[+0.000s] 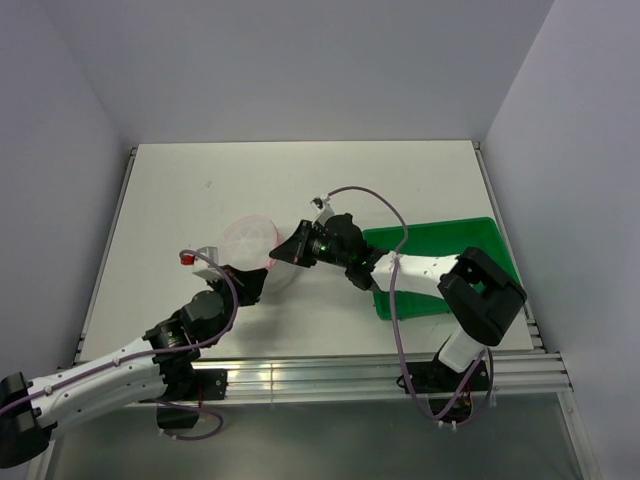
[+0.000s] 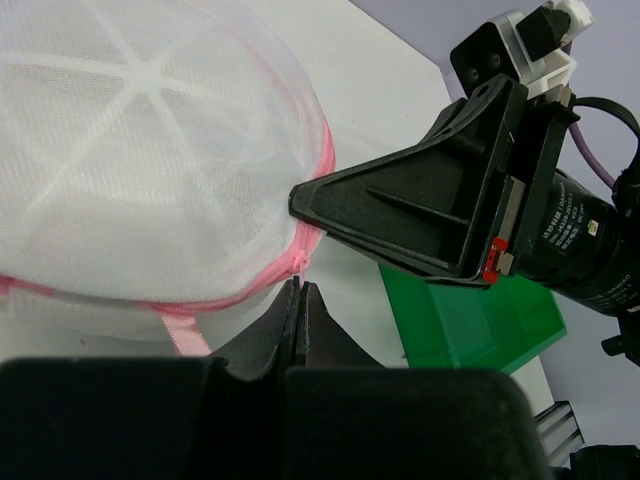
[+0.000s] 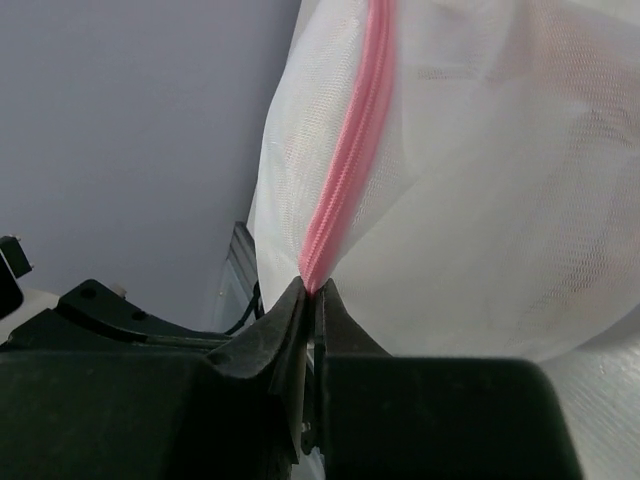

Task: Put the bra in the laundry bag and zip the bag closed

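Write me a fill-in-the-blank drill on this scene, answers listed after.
1. The laundry bag is ___ mesh with a pink zip.
2. In the top view, the tray right of the bag is ___.
3. The right pincer pinches the bag's zip with its fingers ___.
4. The left pincer pinches the same bag, so the count of pincers holding it is ___.
Missing words: white; green; shut; two.

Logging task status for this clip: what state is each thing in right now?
laundry bag: halves together, pink zip shut along the stretch in view.
bra: not seen outside the bag; cannot be made out through the mesh.
left gripper: shut, tips at the zip seam; grip unconfirmed.
right gripper: shut on the bag's pink zip trim.
green tray: flat on the table, partly hidden by the right arm.
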### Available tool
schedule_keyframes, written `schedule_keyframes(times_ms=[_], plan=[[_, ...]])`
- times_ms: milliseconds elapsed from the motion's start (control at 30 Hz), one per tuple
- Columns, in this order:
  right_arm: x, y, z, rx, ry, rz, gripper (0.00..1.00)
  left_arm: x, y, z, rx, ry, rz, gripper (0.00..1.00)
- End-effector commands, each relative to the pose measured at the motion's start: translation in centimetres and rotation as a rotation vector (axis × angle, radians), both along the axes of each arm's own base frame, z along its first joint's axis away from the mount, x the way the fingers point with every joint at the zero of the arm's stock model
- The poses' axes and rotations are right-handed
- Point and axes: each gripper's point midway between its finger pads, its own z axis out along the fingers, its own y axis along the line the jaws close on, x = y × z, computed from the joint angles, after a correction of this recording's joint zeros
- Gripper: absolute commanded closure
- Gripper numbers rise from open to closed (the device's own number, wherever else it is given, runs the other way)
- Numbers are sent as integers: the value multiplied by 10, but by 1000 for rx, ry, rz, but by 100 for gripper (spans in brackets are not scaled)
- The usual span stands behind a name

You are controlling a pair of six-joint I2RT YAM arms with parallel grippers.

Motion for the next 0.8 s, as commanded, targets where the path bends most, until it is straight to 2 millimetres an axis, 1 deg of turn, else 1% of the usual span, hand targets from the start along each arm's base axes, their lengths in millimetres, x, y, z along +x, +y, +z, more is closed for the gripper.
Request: schedule_keyframes(times_ms=[0, 67, 100, 167, 233, 300, 333, 433, 500, 567, 600, 667, 700, 767], plan=[[23, 6, 24, 36, -67, -54, 95, -1, 2, 17, -13, -24, -1, 100], [28, 4, 21, 19, -68, -65, 98, -3, 9, 15, 5, -18, 12, 100], [33, 1, 22, 16, -71, -78, 99, -4, 11, 15, 11, -15, 17, 100], [38, -4, 22, 16, -72, -89, 100, -6, 18, 16, 12, -13, 25, 100], [45, -10, 22, 9, -76, -105, 100, -8, 23, 13, 25, 0, 33, 100], [49, -11, 22, 7, -81, -101, 100, -10, 34, 5, 49, 30, 67, 100], [51, -12, 21, -1, -79, -104, 100, -10, 37, 6, 48, 33, 80, 100], [57, -15, 17, -19, -83, -102, 100, -13, 52, -2, 73, 65, 130, 100], [62, -16, 15, -25, -81, -106, 100, -11, 61, -2, 78, 68, 171, 100], [63, -15, 8, -34, -68, -88, 100, -11, 66, 0, 77, 70, 191, 100], [63, -12, 11, -31, -73, -75, 100, -11, 68, 2, 74, 65, 201, 100], [62, -9, 7, -43, -67, -57, 100, -9, 70, 9, 73, 48, 213, 100], [62, -7, 8, -39, -70, -53, 100, -7, 75, 11, 81, 40, 239, 100], [64, -6, 4, -50, -65, -54, 100, -5, 82, 23, 94, 25, 272, 100]])
